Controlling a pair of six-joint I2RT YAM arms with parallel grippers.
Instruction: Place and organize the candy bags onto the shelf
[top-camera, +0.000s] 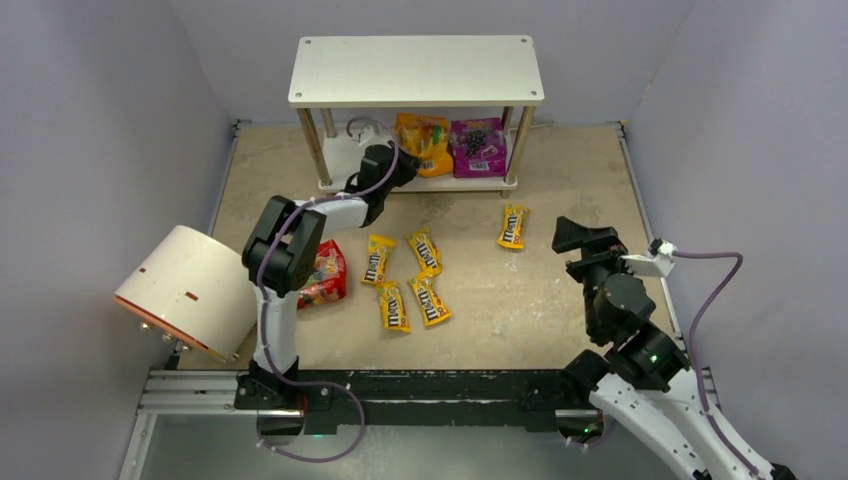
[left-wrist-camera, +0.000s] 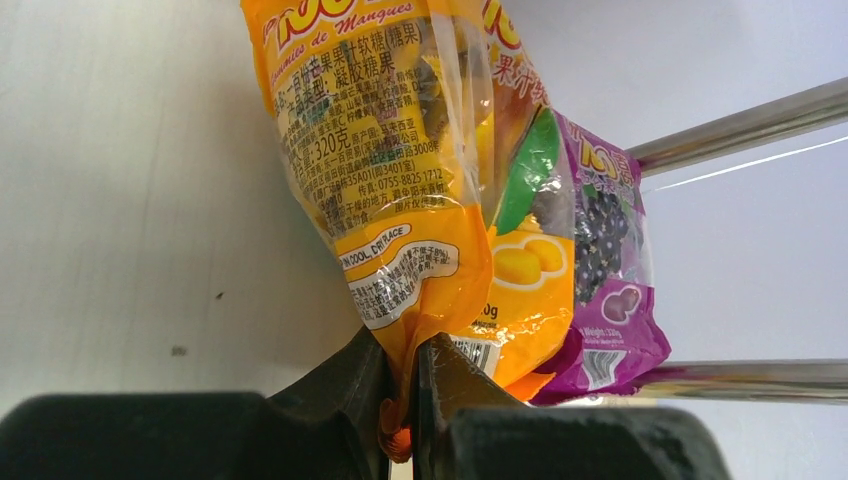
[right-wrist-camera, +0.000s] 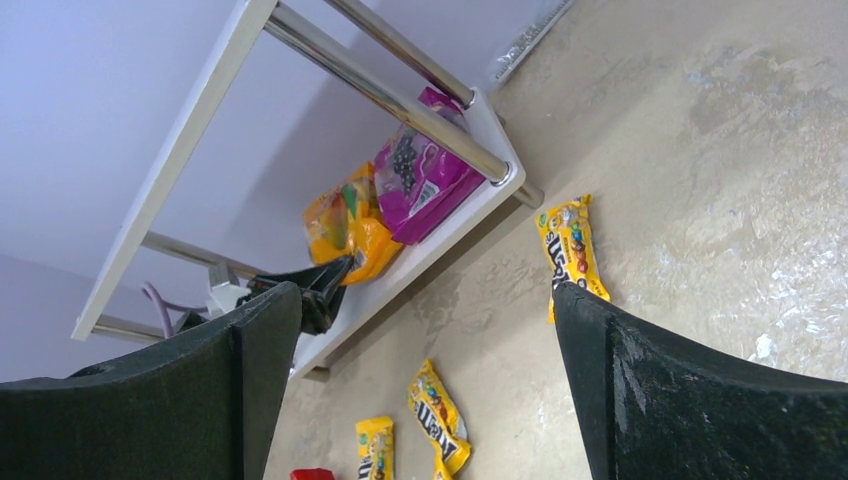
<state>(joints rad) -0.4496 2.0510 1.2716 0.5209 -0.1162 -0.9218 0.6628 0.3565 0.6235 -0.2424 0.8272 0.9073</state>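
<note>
1. Shelf (top-camera: 415, 70) stands at the far edge of the table (top-camera: 580, 170): two white boards on silver posts.
2. Orange pouch (left-wrist-camera: 400, 180) sits on the lower board, roughly mid-board. Purple pouch (top-camera: 478, 147) is on the same board just to its right. In the left wrist view the two overlap and touch.
3. Left gripper (left-wrist-camera: 402, 375) reaches in under the top board from the front left. Its jaws are pinched tight on the bottom seam of the orange pouch, and film bulges out between the fingers.
4. Right gripper (right-wrist-camera: 425, 390) hovers above the right side of the table, aimed toward the shelf, with its jaws spread wide and nothing between them.
5. Red pouch (top-camera: 325, 275) lies flat on the table at left, partly hidden under the left arm (top-camera: 290, 245). The white-and-orange cylinder (top-camera: 190, 290) lies on its side to the left of it.
6. Four yellow M&M's packets (top-camera: 425, 251) lie flat mid-table in a loose cluster — two farther, two nearer.
7. The fifth packet (top-camera: 513, 226) lies apart to the right, in front of the shelf's right front post and left of the right gripper.
</note>
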